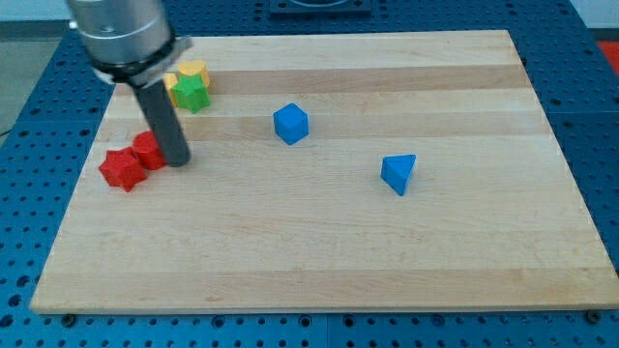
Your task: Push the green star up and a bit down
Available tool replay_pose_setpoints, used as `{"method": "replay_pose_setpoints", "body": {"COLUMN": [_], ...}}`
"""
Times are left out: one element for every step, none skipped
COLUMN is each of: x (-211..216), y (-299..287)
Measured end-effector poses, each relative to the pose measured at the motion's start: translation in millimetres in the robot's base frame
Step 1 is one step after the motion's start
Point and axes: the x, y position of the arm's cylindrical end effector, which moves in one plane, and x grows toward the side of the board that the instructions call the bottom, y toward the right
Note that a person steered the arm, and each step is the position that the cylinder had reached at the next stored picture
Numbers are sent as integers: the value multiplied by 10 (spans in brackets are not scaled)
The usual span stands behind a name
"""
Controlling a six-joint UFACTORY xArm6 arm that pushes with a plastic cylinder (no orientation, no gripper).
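this is looking like a robotics lab or a test bench, not a home or a shop. a plain wooden board (319, 251) is lying flat on a blue metal table (19, 116) that is showing a regular grid of small mounting holes, the kind used for fixing equipment. a grey cylindrical robot arm (116, 29) is reaching in from the view's top left. small plastic blocks in simple colours are sitting on the board like test pieces. at the view's top a dark piece of equipment (319, 6) is showing partly, too cut off to identify.
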Motion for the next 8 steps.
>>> {"method": "replay_pose_setpoints", "body": {"x": [-34,-73,-189,-286,-394,-452,-530,-570], "y": [41,486,681,831,843,724,644,525]}}
